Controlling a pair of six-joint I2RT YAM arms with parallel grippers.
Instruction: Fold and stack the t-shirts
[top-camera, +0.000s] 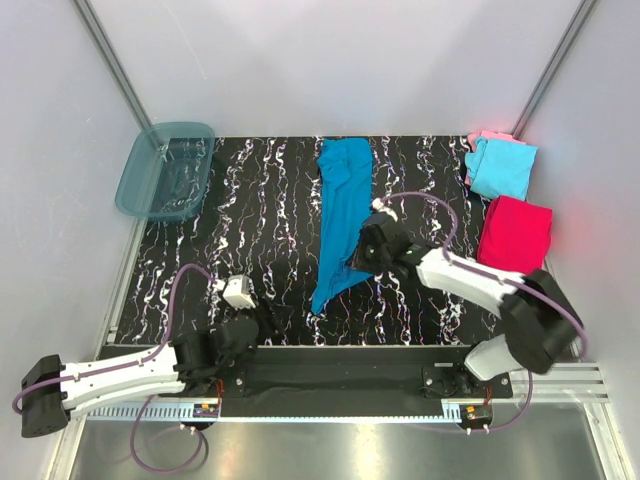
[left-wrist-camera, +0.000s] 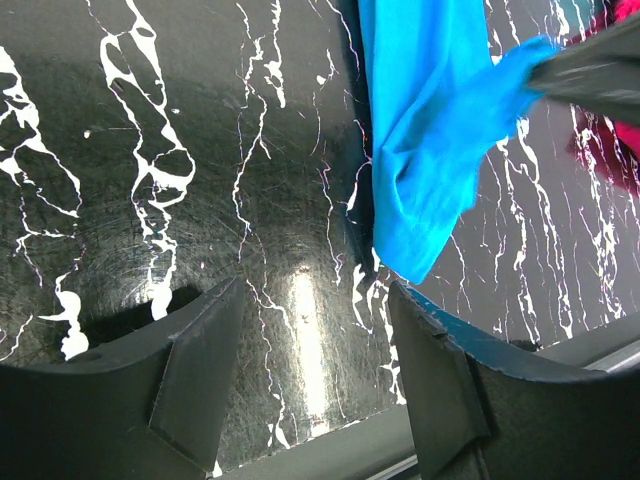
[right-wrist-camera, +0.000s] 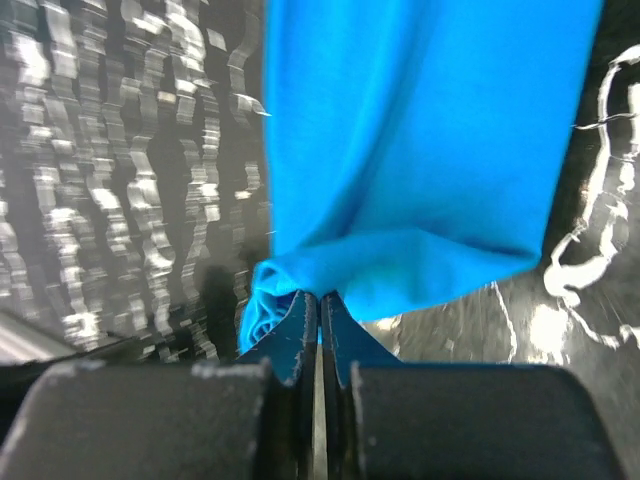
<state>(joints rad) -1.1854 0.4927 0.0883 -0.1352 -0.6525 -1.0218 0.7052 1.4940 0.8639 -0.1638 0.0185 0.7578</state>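
Observation:
A long teal-blue t-shirt lies folded into a narrow strip down the middle of the black marbled table. My right gripper is shut on the right edge of that t-shirt, the cloth bunched at its fingertips. In the left wrist view the t-shirt is pulled to the right by the right gripper. My left gripper stands open over bare table near the front edge, holding nothing. A light cyan t-shirt lies folded on a pale pink one at the back right. A magenta-red t-shirt lies folded in front of them.
A translucent teal plastic tub sits at the back left corner. White walls close in the table on three sides. A metal rail with the arm bases runs along the near edge.

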